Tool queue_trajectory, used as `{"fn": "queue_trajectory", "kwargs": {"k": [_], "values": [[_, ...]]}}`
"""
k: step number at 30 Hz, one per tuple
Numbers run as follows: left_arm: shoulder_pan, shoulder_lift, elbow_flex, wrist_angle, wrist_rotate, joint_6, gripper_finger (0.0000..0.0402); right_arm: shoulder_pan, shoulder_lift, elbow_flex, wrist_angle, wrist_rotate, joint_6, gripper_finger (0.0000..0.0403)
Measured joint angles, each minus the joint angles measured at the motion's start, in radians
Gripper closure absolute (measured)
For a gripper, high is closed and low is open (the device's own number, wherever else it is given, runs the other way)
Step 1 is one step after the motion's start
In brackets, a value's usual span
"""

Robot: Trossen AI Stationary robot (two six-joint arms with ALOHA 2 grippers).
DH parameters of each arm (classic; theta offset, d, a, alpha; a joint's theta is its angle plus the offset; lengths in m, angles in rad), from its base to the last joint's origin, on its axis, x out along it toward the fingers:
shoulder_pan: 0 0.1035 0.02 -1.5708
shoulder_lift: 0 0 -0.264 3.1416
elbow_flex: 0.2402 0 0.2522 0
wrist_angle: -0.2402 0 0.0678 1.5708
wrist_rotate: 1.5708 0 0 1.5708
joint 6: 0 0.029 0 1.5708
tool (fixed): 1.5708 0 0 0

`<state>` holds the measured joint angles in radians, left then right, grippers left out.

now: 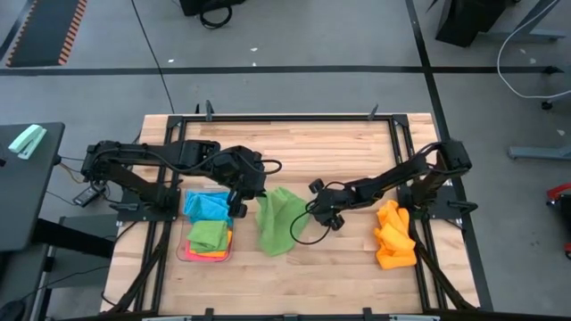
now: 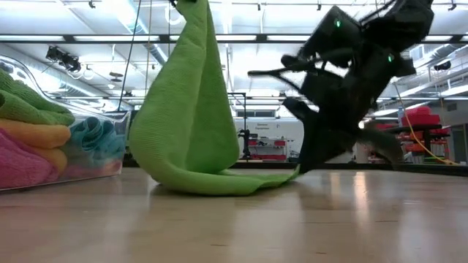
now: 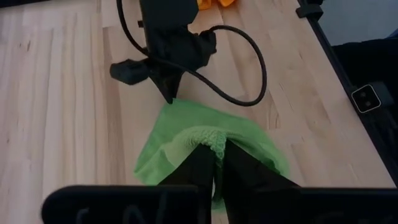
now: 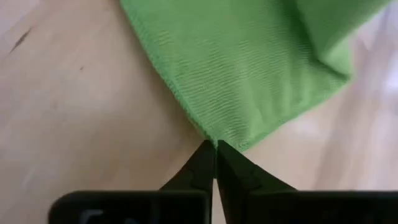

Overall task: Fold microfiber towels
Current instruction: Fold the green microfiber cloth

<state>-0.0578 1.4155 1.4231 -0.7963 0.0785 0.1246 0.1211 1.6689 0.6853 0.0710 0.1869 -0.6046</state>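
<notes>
Mid-table, a green towel hangs from the left gripper, its top corner lifted and its lower part draped on the wooden table. In the low view the cloth stands as a tall cone, bottom edge trailing flat on the boards. Left wrist view: left fingers clenched together on a bunched fold of the towel.

Right gripper sits low at the towel's free edge. Right wrist view shows its fingertips pressed together right at the cloth's corner; the tips meet on the hem (pinching the very edge, it appears).

Clear tray beside the left arm holds folded blue, green, orange and pink towels. Orange towels lie heaped near the table's right side.
</notes>
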Motion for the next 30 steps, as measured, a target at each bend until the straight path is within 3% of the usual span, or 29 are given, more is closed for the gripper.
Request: {"fn": "queue_trajectory", "kwargs": {"k": [7, 15, 22, 25, 30], "values": [[-0.001, -0.002, -0.022, -0.009, -0.071, 0.001, 0.0349, 0.003, -0.141, 0.139, -0.348, 0.014, 0.059, 0.0398], [0.000, 0.000, -0.182, 0.090, -0.199, 0.018, 0.0280, -0.003, -0.255, 0.394, -0.779, -0.015, 0.238, 0.0400], [0.000, 0.000, -0.227, 0.161, -0.422, 0.034, 0.0222, -0.027, -0.291, 0.636, -1.009, -0.008, 0.379, 0.0400], [-0.002, 0.000, -0.214, 0.188, -0.415, 0.044, 0.0210, -0.062, -0.285, 0.747, -1.104, -0.004, 0.458, 0.0399], [-0.015, -0.001, -0.213, 0.311, -0.286, 0.044, 0.0205, -0.121, -0.285, 0.870, -1.155, 0.011, 0.553, 0.0399]]}}
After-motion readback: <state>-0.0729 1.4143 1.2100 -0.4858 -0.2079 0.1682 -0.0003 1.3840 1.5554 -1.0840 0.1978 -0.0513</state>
